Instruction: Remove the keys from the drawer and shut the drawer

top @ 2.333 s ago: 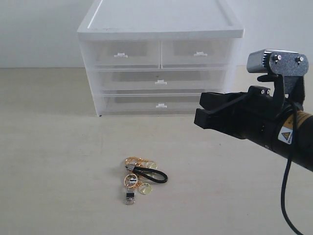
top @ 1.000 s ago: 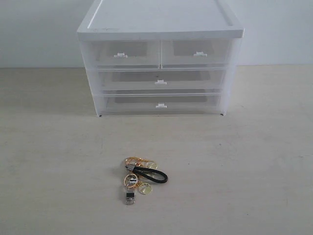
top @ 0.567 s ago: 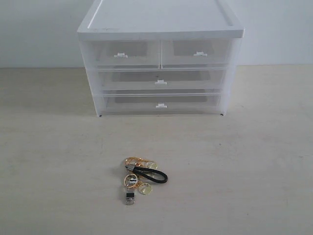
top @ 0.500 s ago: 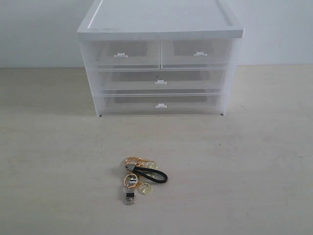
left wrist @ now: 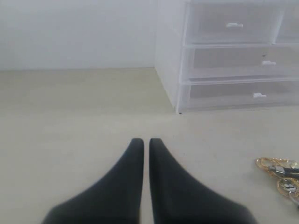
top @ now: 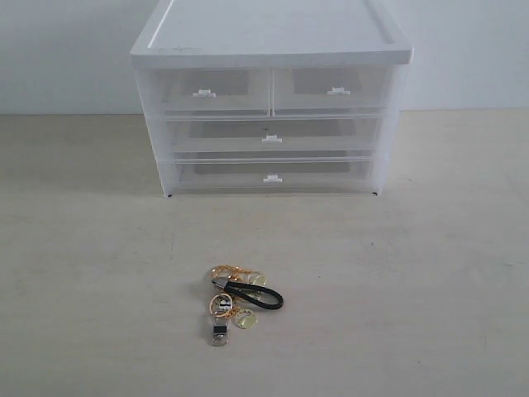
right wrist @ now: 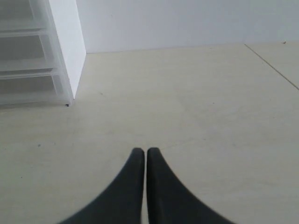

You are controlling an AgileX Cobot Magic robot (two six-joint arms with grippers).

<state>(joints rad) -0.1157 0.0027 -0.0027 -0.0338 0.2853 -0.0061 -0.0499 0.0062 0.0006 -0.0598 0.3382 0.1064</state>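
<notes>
Exterior: keys (top: pixel 238 296) flat on table (top: pixel 413 289), well in front of cabinet (top: pixel 273 33). Drawer (top: pixel 205 91) top-left, flush shut. Dark mark on one round tag, too small to read.
Left wrist: left gripper (left wrist: pixel 145 142) fingers nearly touching, over bare table, keys nearby.
Right wrist: right gripper (right wrist: pixel 141 151) likewise pinched to a thin slit, cabinet corner ahead.

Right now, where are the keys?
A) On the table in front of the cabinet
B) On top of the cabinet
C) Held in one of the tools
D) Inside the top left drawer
A: the keys lie on the table in front of the cabinet, and the left tool and right tool are shut with nothing in them.
</notes>
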